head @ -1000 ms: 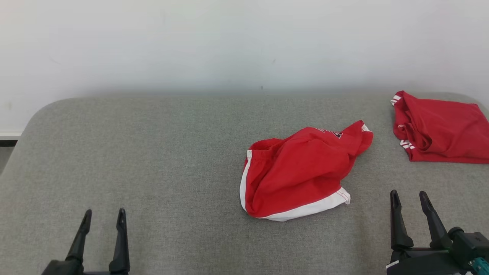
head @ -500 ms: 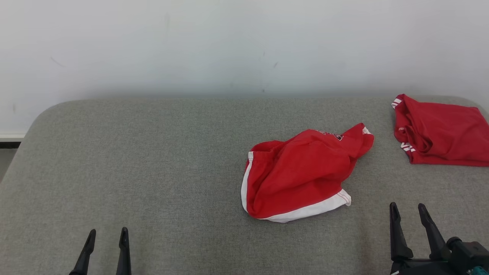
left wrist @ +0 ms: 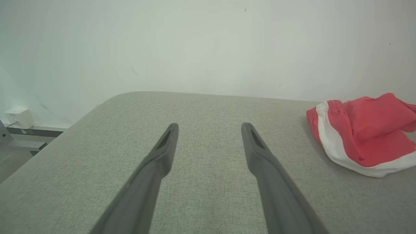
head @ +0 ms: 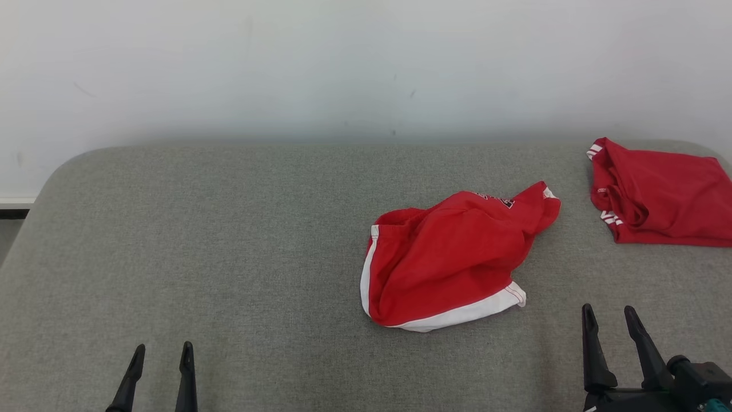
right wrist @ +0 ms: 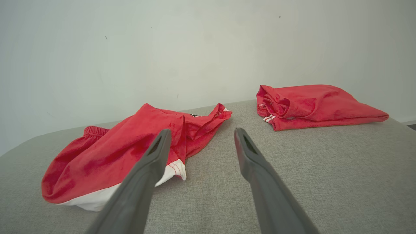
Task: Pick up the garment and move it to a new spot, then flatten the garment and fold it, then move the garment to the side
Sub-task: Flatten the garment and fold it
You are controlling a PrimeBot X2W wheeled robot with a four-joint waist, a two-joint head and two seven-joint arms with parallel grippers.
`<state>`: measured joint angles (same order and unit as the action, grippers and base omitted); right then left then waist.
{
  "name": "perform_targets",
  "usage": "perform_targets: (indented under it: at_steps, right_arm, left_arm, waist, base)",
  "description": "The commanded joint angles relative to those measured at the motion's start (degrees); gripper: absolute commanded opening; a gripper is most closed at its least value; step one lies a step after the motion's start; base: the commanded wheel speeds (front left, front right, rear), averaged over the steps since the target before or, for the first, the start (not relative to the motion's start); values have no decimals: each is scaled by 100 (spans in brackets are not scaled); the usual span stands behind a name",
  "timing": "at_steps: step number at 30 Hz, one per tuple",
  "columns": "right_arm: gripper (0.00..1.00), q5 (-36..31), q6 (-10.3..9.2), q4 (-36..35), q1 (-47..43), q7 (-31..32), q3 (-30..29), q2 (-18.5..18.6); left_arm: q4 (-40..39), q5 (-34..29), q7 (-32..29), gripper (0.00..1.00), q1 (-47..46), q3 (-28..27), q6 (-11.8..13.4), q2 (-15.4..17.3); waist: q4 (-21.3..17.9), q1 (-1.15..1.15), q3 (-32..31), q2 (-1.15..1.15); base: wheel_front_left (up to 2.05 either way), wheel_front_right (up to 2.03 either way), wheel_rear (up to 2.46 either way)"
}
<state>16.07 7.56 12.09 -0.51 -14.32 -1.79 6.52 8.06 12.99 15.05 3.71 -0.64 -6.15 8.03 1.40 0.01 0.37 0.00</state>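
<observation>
The crumpled red shorts (head: 446, 263) lay right of centre on the grey fabric surface (head: 229, 240). The left end effector (head: 163, 350) and right end effector (head: 608, 313) were near the front edge, both empty with fingers apart. The nearer right one would likely do best pinching a raised fold or the white-trimmed hem. Nothing served as a container; a folded red garment (head: 663, 197) lay apart at far right.

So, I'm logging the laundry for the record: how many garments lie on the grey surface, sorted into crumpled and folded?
Crumpled red garment with white trim: 1
Folded red garment: 1
Total: 2
</observation>
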Motion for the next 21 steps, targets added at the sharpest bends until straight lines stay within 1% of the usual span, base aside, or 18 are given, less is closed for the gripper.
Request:
perform_targets:
  at_steps: [1,9,15,21]
  right_arm:
    - [100,21,-18,9,-13,-21,10,14]
    - [100,14,-18,61,33,-16,59,49]
    - [100,-43,-18,179,313,57,298,263]
    - [100,-17,-18,663,788,189,583,536]
  left_arm:
    - [14,-49,16,100,-33,-28,-32,-22]
    - [47,-139,16,100,-92,-75,-89,-103]
    - [83,-202,16,100,-176,-44,-96,-157]
    - [137,-228,16,100,-315,46,-123,-199]
  waist:
    - [-6,-1,7,0]
    - [-12,-1,41,0]
    - [51,-1,115,0]
    - [225,-1,252,0]
  base:
    - [0,0,0]
    - [0,0,0]
    - [0,0,0]
    - [0,0,0]
